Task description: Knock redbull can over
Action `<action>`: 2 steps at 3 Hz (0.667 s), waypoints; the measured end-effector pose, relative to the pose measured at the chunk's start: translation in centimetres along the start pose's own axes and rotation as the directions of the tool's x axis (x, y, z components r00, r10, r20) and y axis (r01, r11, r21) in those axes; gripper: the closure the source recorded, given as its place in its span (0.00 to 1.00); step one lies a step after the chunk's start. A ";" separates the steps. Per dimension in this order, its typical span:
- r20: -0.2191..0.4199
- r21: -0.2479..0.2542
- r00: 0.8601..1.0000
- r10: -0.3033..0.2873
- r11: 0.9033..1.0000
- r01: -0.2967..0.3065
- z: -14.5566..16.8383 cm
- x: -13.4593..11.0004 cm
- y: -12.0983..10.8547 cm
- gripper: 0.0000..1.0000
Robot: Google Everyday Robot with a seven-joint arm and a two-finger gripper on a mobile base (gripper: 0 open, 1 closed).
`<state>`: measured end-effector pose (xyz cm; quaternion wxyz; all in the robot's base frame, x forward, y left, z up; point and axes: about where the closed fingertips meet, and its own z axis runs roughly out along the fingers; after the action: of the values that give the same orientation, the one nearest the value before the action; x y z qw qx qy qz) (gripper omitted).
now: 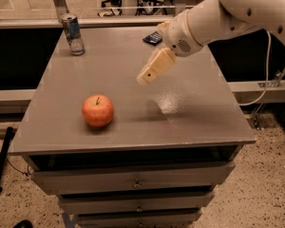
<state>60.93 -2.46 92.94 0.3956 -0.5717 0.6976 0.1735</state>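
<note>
Redbull can: the slim blue-and-silver metal drink can [72, 33] stands upright at the far left corner of the flat grey table top [194, 113], close to its edges.
Gripper: the tan wedge-shaped gripper [144, 78] on the white arm [213, 18] hangs over the middle of the table, tip pointing down and to the left, well apart from the can.
Grip state: it is fully open; nothing appears to be held.
Step in hand: the approach, by my reading; the can is not yet knocked over.
Next move: likely a reach to the far left corner and a sideways push against the can's upper side, passing behind the apple.
Nearby: a round red-orange apple [98, 110] sits front left, well apart from the can.
Hidden: a flat dark packet [153, 37] at the far edge is partly covered by the wrist; the arm is cut off at upper right; the gripper's height above the table is hard to judge.
</note>
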 end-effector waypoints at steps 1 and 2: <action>0.045 0.000 0.999 0.006 1.000 -0.006 2.4 -0.6 -0.8 0.00; 0.121 0.020 0.993 0.003 1.000 -0.006 7.8 -2.5 -3.8 0.00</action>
<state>67.32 3.48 90.74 0.4427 -0.5544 0.6753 0.2017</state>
